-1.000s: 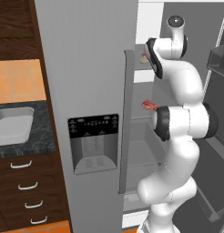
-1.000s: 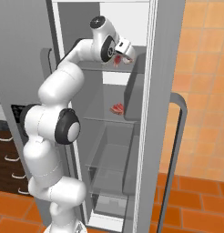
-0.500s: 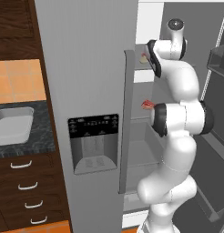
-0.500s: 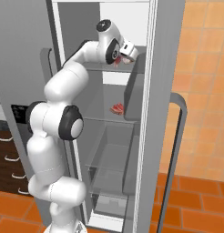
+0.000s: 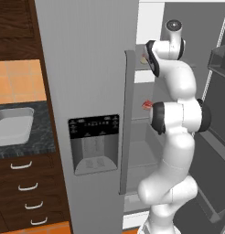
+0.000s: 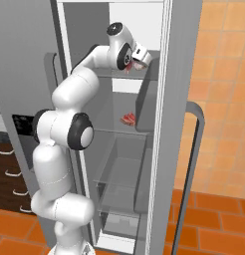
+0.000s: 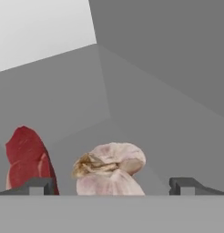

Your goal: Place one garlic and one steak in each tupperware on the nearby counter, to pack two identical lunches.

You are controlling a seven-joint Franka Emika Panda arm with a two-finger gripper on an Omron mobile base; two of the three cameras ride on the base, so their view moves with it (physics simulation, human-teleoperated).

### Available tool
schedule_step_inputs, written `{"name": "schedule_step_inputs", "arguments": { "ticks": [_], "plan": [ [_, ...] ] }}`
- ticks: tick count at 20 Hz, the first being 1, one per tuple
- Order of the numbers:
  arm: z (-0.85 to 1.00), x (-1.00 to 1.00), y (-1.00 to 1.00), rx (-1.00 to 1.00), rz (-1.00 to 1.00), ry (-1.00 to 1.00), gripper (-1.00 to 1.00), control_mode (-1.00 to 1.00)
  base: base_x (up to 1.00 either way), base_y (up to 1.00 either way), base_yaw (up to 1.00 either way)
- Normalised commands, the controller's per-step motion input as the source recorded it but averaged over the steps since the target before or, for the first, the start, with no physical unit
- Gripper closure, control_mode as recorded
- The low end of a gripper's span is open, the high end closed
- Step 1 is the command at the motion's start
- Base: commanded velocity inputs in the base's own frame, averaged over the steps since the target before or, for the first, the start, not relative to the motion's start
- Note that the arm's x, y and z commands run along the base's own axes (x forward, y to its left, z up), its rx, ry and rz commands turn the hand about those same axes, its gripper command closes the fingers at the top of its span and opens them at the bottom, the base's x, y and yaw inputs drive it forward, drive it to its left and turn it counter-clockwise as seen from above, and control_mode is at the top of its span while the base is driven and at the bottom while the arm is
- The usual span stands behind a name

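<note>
One garlic (image 7: 110,169) sits between my spread, empty jaws; light, papery, so I'd pinch its middle

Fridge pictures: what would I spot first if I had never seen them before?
First the big white arm reaching up into the open fridge, its gripper at the top shelf. In the hand view a pale garlic sits right between the open fingertips, with a red steak beside it. Another steak lies one shelf lower.
</note>
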Motion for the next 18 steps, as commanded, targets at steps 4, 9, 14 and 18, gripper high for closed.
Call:
{"name": "schedule_step_inputs", "arguments": {
  "ticks": [4, 9, 14, 18],
  "plan": [
    [-0.03, 0.11, 0.0, 0.0, 0.0, 0.0, -1.0, -1.0, 0.0, 0.0, 0.0],
    [-0.09, 0.13, 0.0, 0.0, 0.0, 0.0, -1.0, -1.0, 0.0, 0.0, 0.0],
    [-0.11, 0.13, -0.01, 0.0, 0.0, 0.0, -1.0, -1.0, 0.0, 0.0, 0.0],
    [-0.11, 0.13, -0.05, 0.0, 0.0, 0.0, -1.0, -1.0, 0.0, 0.0, 0.0]
  ]
}}
